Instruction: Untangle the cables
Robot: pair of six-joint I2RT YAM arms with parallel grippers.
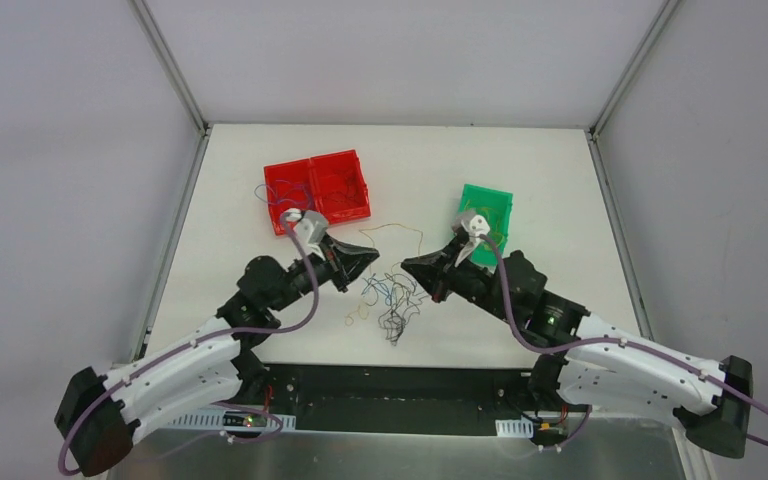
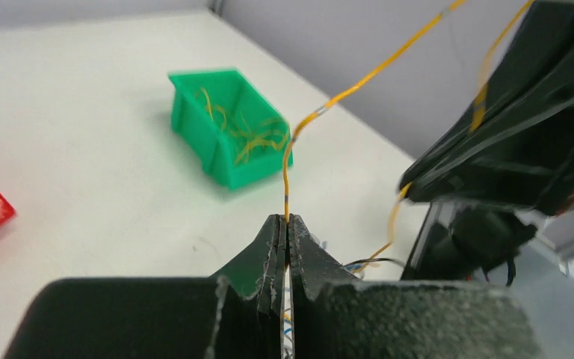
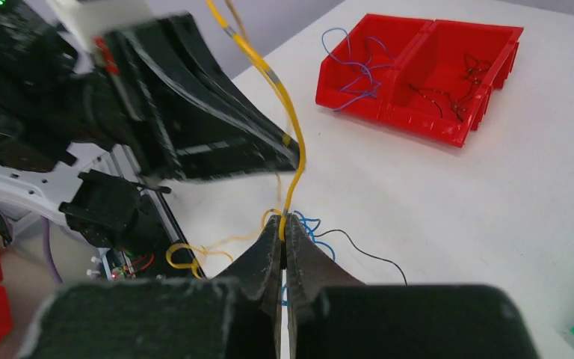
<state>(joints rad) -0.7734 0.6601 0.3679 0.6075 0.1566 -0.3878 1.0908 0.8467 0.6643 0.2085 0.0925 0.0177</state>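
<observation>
The cables lie as a small tangle of blue, black and yellow wires on the white table between my two grippers. One yellow cable arcs up out of it, and both grippers hold it. My left gripper is shut on this yellow cable, which rises from its tips towards the right gripper's fingers. My right gripper is shut on the same yellow cable, just above blue and black strands. The two sets of tips nearly face each other.
A red double bin at the back left holds blue and dark wires. A green bin at the right holds yellow wires. A loose yellow loop lies near the table's front edge.
</observation>
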